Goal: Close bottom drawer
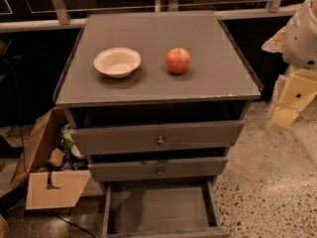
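Presently, the cabinet point(198, 38) stands at the centre of the view, seen from the front and above, with a flat grey top and 3 drawers below it.

Bottom drawer point(158, 208): the lowest part of the cabinet, drawn out farther than the other 2 drawers. Its inner floor and both side walls are exposed. Its front panel lies at the lower edge of the view and is mostly cut off.

Middle drawer point(124, 169): directly above the bottom drawer, open by a small amount, with a brass knob point(160, 171) at the centre of its front.

Top drawer point(119, 138): just under the cabinet top, also open by a small amount – a dark gap shows behind its front. It carries a second brass knob point(160, 141).

On the cabinet top, a white bowl point(117, 62) sits left of centre and a red apple point(178, 60) sits right of centre, near each other but apart.

Gripper point(290, 103): to the right of the cabinet, higher than the cabinet top, well apart from all 3 drawers and touching none. It hangs from the white arm point(302, 33) at the right edge of the view. The gripper is open.

To the left of the cabinet, a cardboard box point(42, 143) lies open on the speckled floor point(267, 177).
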Robot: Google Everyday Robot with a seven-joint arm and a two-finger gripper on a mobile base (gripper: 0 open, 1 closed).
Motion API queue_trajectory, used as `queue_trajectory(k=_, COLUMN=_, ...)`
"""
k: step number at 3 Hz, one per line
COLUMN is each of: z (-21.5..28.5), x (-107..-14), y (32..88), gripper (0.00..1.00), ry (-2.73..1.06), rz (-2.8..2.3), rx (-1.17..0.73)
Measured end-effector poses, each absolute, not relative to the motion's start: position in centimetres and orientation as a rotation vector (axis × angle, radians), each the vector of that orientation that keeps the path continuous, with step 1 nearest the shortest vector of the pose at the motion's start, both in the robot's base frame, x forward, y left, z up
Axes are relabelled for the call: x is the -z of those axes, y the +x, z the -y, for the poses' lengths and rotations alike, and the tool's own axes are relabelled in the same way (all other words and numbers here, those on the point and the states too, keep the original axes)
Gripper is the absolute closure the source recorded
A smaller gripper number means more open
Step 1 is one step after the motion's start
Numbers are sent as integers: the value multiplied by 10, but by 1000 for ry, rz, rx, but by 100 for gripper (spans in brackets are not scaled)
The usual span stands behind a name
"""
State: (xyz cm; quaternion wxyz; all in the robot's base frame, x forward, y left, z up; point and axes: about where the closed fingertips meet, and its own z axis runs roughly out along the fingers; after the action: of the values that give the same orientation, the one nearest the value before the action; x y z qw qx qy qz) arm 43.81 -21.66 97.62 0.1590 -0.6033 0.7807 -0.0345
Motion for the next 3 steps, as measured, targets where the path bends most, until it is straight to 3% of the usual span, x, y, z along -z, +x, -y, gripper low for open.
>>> queue_trajectory(k=1, z=217, x=-976, y=438, gripper=0, ry=-1725, rz=-2232, rx=99)
queue_trajectory(k=2, z=217, x=-976, y=438, gripper=13, ry=-1725, rz=-2232, rx=99)
queue_trajectory(k=3, z=217, x=-976, y=438, gripper=37, ry=-1725, rz=-2232, rx=99)
